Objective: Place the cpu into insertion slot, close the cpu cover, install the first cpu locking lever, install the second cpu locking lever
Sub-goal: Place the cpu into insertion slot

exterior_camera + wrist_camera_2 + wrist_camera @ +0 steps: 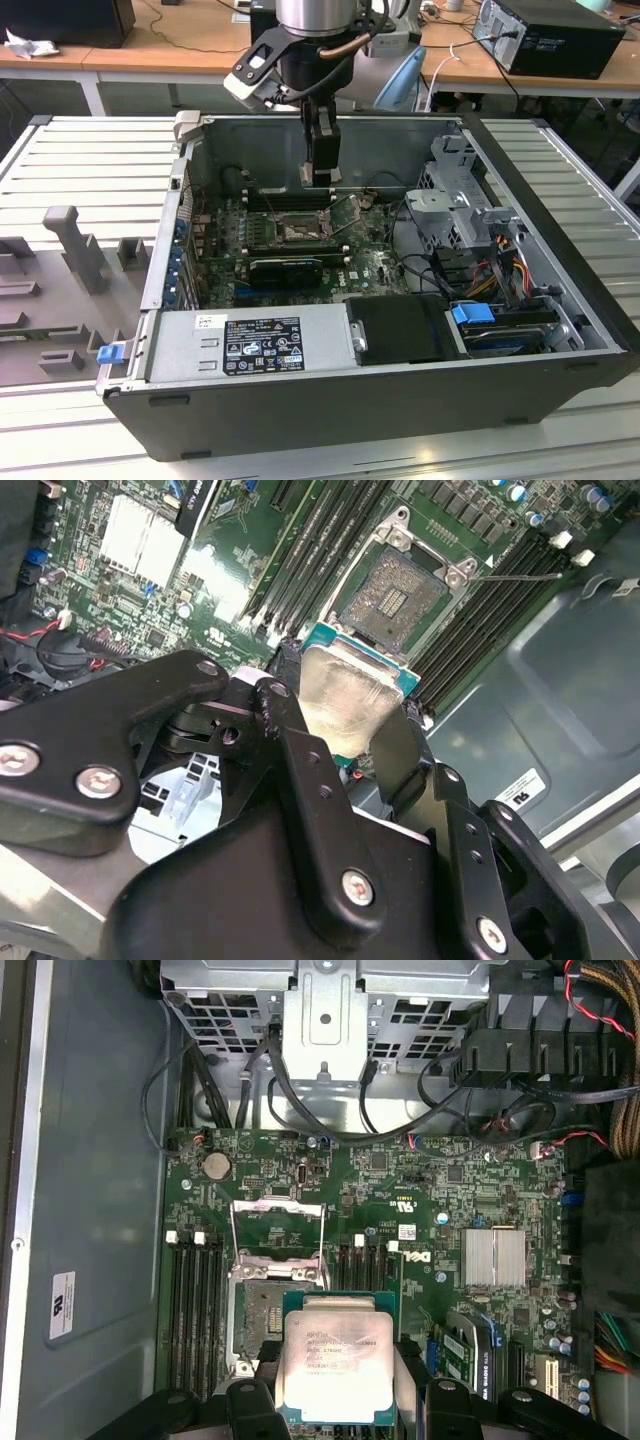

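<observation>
cpu [333, 1360] was clamped between the two black fingers [250, 1400] of the gripper [335, 1385], pinched on two opposite edges, with the silver face turned toward both wrist cameras. in the second wrist view the cpu [350, 695] hung clear of the board and was not seated.

insertion slot [262, 1315] lay bare with its dark pin field exposed. cpu cover [278, 1206] was swung up off it. in the second wrist view the slot [395, 598] sat past the chip's far edge, and one thin locking lever [515, 577] stuck out sideways over the memory slots [480, 605].

in the exterior view the gripper [322, 170] hung inside the open computer case [560, 250], near its far wall. it was above the far edge of the green motherboard [370, 265], with the slot [298, 230] just below. the power supply [250, 345] ran along the case's near edge, and the drive cage [450, 190] stood at the far corner on the exterior view's right.
</observation>
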`<state>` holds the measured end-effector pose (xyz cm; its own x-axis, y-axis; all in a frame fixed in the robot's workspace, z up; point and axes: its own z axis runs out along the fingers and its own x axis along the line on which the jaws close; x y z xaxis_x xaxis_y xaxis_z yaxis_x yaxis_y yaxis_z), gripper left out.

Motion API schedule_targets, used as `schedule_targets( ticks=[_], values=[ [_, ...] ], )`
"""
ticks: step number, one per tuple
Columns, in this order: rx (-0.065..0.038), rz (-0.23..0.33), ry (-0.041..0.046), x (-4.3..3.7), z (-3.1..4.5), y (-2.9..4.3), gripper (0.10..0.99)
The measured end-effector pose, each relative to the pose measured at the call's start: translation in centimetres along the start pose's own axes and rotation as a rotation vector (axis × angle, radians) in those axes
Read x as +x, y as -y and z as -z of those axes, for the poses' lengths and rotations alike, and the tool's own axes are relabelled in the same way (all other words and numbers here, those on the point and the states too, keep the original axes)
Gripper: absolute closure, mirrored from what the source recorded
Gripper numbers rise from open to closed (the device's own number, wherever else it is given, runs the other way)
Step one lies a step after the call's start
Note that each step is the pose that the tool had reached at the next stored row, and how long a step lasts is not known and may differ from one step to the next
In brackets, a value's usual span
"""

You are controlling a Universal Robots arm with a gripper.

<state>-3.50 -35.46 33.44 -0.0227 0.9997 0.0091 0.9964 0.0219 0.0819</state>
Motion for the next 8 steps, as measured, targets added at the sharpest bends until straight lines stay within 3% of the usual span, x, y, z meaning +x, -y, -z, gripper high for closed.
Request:
schedule_targets(
  ticks=[8],
  values=[
    [0.000, 0.000, -0.0001, 0.00, -0.36, 0.03, 0.561]
  ],
)
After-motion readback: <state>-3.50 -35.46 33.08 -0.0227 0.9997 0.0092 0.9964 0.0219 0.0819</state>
